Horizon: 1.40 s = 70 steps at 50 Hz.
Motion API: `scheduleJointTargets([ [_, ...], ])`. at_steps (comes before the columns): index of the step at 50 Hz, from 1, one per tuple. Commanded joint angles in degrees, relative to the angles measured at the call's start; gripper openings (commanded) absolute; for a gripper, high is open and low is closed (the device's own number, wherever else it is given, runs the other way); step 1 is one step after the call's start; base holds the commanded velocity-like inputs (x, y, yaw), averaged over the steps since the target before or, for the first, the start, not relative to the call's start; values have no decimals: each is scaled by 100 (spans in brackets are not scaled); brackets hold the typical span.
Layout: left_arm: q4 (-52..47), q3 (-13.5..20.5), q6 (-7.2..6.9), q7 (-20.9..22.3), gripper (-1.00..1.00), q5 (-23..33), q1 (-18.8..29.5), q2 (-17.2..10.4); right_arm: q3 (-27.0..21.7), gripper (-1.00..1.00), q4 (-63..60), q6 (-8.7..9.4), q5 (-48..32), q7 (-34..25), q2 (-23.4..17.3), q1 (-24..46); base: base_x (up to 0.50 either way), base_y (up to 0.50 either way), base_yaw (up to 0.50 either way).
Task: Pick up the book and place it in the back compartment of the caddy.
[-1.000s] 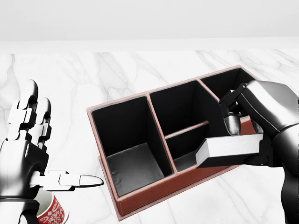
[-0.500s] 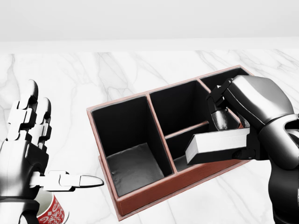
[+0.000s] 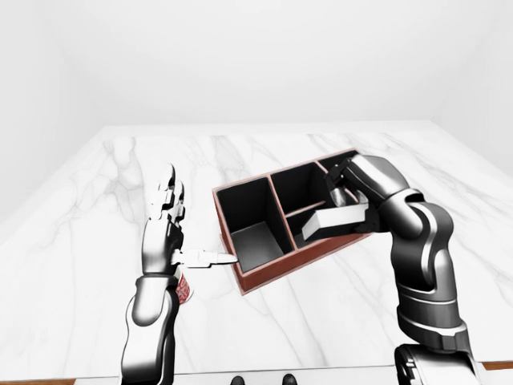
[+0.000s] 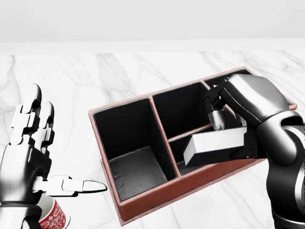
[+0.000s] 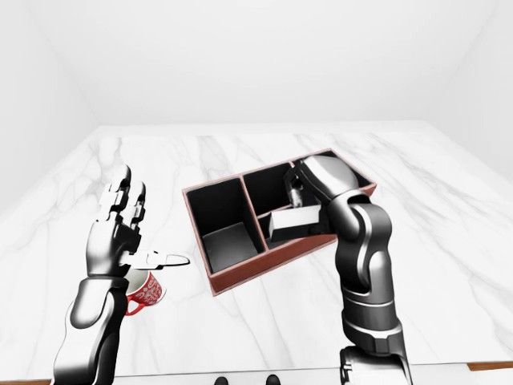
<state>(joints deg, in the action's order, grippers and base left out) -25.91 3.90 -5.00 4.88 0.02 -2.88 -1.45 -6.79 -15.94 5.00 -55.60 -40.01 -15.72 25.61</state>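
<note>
While the right hand [image 4: 233, 131] kept its fingers clamped round the book [image 4: 214, 144], the book hung tilted above the caddy [image 4: 143, 200], low end at head-view left, over the small near-middle cell and the divider that parts it from the cell above. It touched no floor that could be seen.

Step in hand, as judged: lowering the book into the back compartment. Which cell counts as the back one could not be settled; the middle cell toward head-view top, just beyond the divider, seemed the likeliest. To do it well:
- carry the book clear of the divider before descending, since its low end lay close to it;
- stand the book more upright so its narrow side matches the opening;
- open the fingers only once the book rests between the walls, not on a rim.

Risk, as judged: a corner catching the divider and tipping the book into the wrong cell.

Count:
- caddy, one, red-brown outside, black within, on the marble table [image 3: 96, 208];
- compartments, four: one large at left, two stacked in the middle, one at right, partly hidden by the arm;
- book, one, pale-edged;
- mug [image 5: 144, 290], one, red-patterned, below the left hand [image 5: 120, 233];
- hands, two; the left empty, fingers spread, thumb out, its tip close to the caddy's left edge.
</note>
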Motion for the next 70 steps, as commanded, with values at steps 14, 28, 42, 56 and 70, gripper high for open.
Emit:
scheduleJointTargets([
  [14,74,-6,0,-3,100,10,8,-2,57,-100,261,0,31,4,47,283,0,0,0],
  [28,3,16,0,0,100,-4,11,-7,111,-100,615,0,69,254,52,414,0,0,0],
  [42,14,10,0,-3,100,4,14,-7,131,-100,879,0,93,424,24,555,0,0,0],
  [56,31,-3,0,-7,100,14,7,0,175,-100,1174,0,78,605,31,637,0,0,0],
  [70,22,-11,0,-6,100,16,0,-1,241,-100,1449,0,32,775,76,697,0,0,0],
])
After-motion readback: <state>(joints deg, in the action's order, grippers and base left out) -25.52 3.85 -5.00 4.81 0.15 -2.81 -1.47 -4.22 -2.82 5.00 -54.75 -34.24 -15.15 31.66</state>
